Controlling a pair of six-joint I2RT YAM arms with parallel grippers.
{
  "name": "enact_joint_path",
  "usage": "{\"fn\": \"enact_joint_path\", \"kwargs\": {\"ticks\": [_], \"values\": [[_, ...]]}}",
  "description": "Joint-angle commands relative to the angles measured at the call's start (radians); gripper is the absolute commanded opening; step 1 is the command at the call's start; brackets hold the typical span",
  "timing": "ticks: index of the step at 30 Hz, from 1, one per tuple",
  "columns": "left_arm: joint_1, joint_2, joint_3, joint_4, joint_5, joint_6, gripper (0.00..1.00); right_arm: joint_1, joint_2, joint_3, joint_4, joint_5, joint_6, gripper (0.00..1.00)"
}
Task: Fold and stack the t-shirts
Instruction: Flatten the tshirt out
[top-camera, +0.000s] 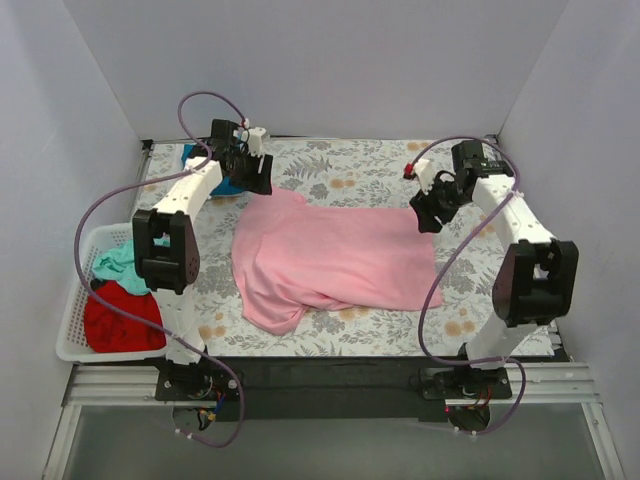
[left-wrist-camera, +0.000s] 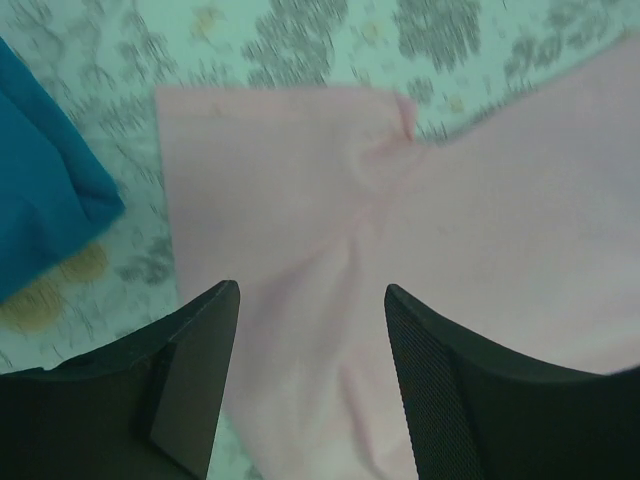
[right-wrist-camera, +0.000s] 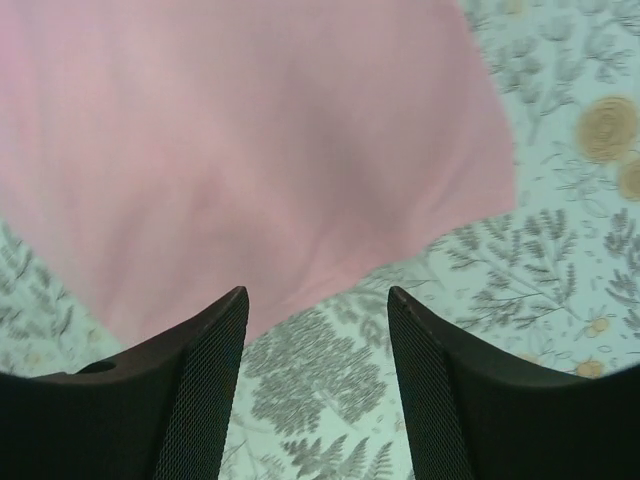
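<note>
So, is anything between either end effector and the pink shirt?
Nothing visible. The left end effector and right end effector, both open, hang over edges of the pink shirt; the blue cloth lies aside.

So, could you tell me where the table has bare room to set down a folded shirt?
Bare: the far strip beyond the pink shirt, between left pincer and right pincer. Crowded: the far-left corner, with the blue cloth.

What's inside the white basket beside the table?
A red garment and a teal garment lie in the white basket. Anything under them is covered; the left arm hides part.
</note>
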Motion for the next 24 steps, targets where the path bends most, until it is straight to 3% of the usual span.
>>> {"fn": "enact_joint_path", "kwargs": {"ticks": [1,5,13,24], "values": [[0.021,0.159,0.224,0.007,-0.061,-0.083,0.59,-0.073,0.166,0.14,0.023,-0.049,0.11,0.64],[0.03,0.297,0.387,0.0,-0.101,-0.104,0.54,-0.087,0.29,0.289,0.078,0.025,0.133,0.62],[0.03,0.416,0.441,0.02,-0.116,-0.097,0.52,-0.097,0.518,0.478,0.122,0.046,0.13,0.54],[0.032,0.475,0.446,0.062,-0.149,-0.071,0.52,-0.095,0.6,0.456,0.119,0.039,0.022,0.54]]}}
